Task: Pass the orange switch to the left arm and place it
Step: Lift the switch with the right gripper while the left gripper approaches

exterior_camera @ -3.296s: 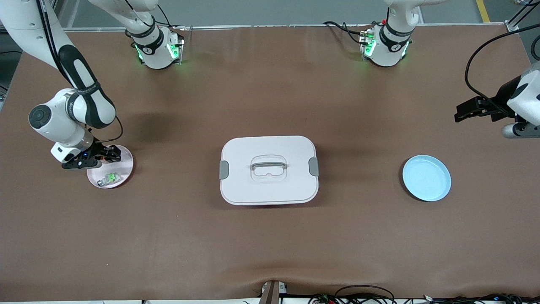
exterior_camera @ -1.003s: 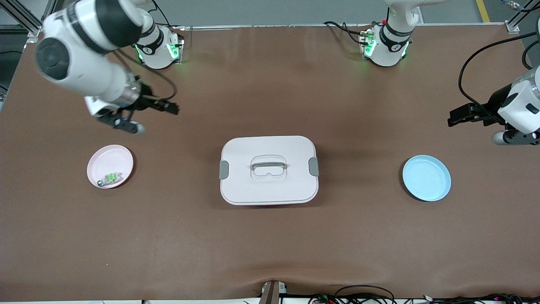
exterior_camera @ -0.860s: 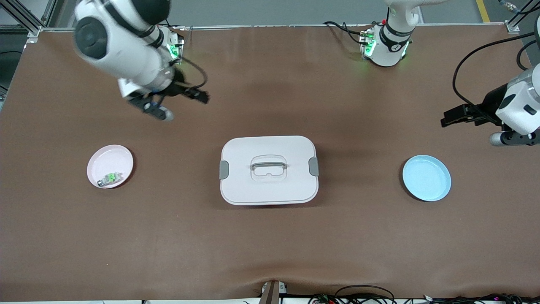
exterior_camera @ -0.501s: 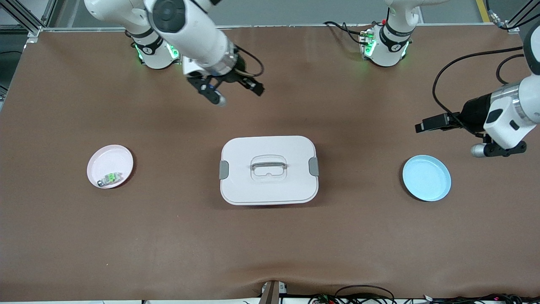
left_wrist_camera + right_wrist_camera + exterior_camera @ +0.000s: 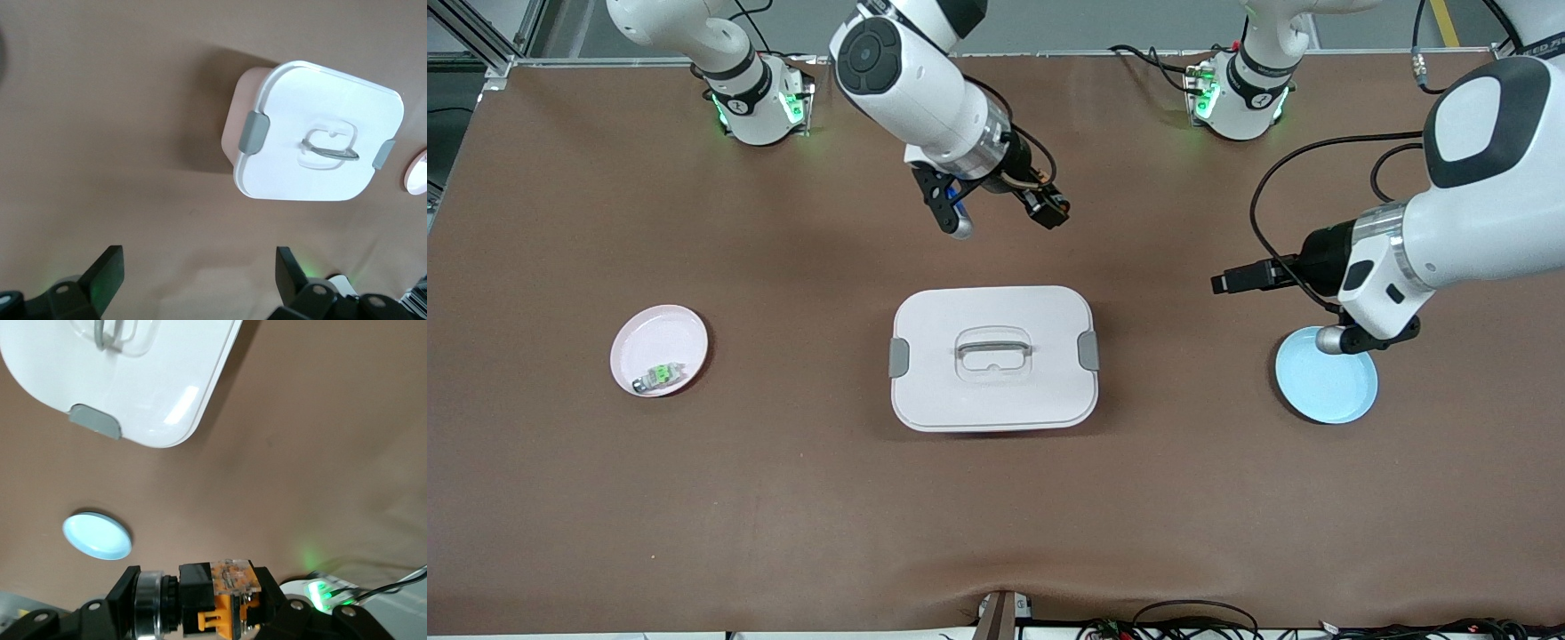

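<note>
My right gripper (image 5: 1049, 210) is shut on the orange switch (image 5: 230, 587), a black body with an orange end and a metal ring, held crosswise between the fingers. It hangs over bare table between the white box (image 5: 993, 357) and the arms' bases. My left gripper (image 5: 1227, 282) is open and empty over bare table between the box and the blue plate (image 5: 1325, 378), its fingers pointing at the box. The left wrist view shows its spread fingertips (image 5: 107, 267) and the box (image 5: 320, 140). The right wrist view shows the box's corner (image 5: 120, 373).
A pink plate (image 5: 658, 338) toward the right arm's end holds a small green-and-grey switch (image 5: 658, 376). The blue plate also shows in the right wrist view (image 5: 98, 536). Brown table stretches between the box and the front camera.
My right gripper rose from the pink plate with the orange switch and swung to the table's middle, above the box's side nearest the bases. My left gripper moved from the table's end toward the box.
</note>
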Tool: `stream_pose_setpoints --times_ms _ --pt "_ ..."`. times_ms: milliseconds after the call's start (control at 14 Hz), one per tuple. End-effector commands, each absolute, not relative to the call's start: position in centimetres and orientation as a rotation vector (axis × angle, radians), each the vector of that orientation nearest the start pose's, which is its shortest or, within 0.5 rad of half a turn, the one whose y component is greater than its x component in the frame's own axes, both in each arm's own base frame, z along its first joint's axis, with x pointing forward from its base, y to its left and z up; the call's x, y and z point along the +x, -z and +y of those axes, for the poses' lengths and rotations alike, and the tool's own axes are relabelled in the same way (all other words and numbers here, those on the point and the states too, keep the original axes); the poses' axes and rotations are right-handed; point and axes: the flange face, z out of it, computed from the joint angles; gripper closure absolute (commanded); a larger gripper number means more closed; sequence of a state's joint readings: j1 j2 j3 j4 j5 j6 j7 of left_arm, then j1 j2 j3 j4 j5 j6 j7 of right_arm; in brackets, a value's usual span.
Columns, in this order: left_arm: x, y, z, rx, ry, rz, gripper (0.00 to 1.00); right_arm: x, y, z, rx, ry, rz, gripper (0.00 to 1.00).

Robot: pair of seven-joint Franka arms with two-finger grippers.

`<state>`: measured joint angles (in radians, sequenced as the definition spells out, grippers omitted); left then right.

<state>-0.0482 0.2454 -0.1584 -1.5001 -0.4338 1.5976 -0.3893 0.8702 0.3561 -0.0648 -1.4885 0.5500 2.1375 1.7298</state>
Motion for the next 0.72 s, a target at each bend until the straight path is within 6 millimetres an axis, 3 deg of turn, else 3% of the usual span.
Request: stream_pose_setpoints --times_ms 0,358,645 --pt "58.0 -52.9 -17.2 -3.496 -0.536 -0.383 0.0 47.3 -50.6 54.4 -2.094 -0.52 1.563 0.8" --pt "52.5 -54.5 -17.0 -3.563 -0.43 -0.466 0.0 46.7 -48.2 57.1 -1.908 -0.63 1.634 0.79" --pt "49.1 -55.1 -20.7 -3.591 -0.253 -0.353 0.0 46.5 -47.1 59.1 -1.859 -0.629 1.652 0.8"
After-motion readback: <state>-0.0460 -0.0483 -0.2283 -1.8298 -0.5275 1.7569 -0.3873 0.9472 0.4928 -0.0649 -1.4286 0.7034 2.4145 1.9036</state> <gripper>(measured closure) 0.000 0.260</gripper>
